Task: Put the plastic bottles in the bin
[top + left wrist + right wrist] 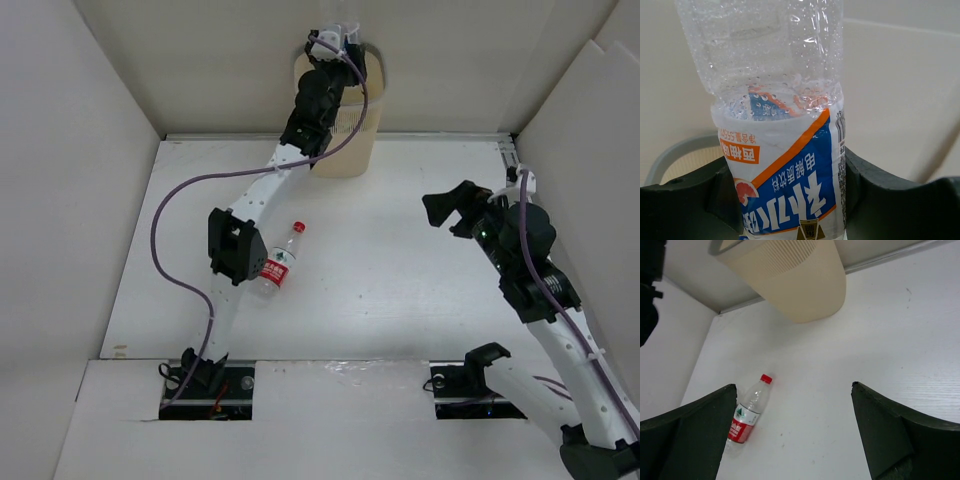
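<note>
The left gripper [335, 42] clamps a blue-labelled clear bottle [785, 165] above the bin [362, 150]. Released off-centre, it could clip the bin's rim and tumble outside. The right gripper [795, 430] gapes empty. A red-capped bottle [280, 265] lies on the table [400, 280] near the bin.

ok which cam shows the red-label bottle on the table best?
Right wrist: the red-label bottle lies nearly whole, cap to label. Top external shows it partly hidden by the left arm. Left wrist doesn't show it.
</note>
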Robot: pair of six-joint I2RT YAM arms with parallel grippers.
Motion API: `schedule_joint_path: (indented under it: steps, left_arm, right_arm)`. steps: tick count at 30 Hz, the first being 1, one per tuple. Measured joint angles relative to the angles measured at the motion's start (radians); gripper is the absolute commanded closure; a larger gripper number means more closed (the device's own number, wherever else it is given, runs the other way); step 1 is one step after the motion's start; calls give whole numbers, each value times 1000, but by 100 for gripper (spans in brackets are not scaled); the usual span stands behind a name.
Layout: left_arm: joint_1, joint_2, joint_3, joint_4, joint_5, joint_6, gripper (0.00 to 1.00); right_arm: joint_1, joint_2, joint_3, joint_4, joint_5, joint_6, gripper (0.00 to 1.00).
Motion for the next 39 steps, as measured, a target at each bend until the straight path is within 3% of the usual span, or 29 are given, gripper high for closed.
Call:
schedule_joint_path:
  steps: [1, 2, 3, 10, 15, 17, 22, 27, 31, 34, 39]
  left_arm:
    - [13, 27, 9, 16, -7, 1, 55]
    - [29, 53, 10, 32, -15, -1, 19]
    - [47, 76, 9, 44, -26, 0, 0]
    - [182, 144, 14, 71, -8, -59, 0]
    - [212, 64, 18, 22, 61, -80, 0]
    - [191, -41, -35, -16, 60, -48, 0]
    - [60, -489, -311, -140, 27, 29, 0]
    - [45, -927, -564, -254, -22, -27, 0]
    - [0, -1189, -787, -310, -158, -86, 0]
    - [-32, -1266, -900, -410, -227, -155, 0]
    - [-29, -1262, -981, -583, -261, -241, 0]
  right_arm:
    - [0, -10, -16, -1, -10, -3, 0]
    - [0, -24, -32, -1, -17, -5, 0]
    - [0, -41, -49, -2, -24, -8, 0]
    - [8, -135, -135, 17, -90, -24, 0]
    - [133, 14, -140, 67, -83, -44, 0]
    - [217, 119, -124, 83, -39, -33, 0]
    - [398, 502, 21, 82, 88, 89, 0]
    - [467, 905, 378, 31, 166, 244, 0]
    - [489, 1128, 610, -43, 192, 360, 0]
    - [499, 1264, 734, -84, 192, 433, 0]
    - [506, 1390, 763, -105, 148, 499, 0]
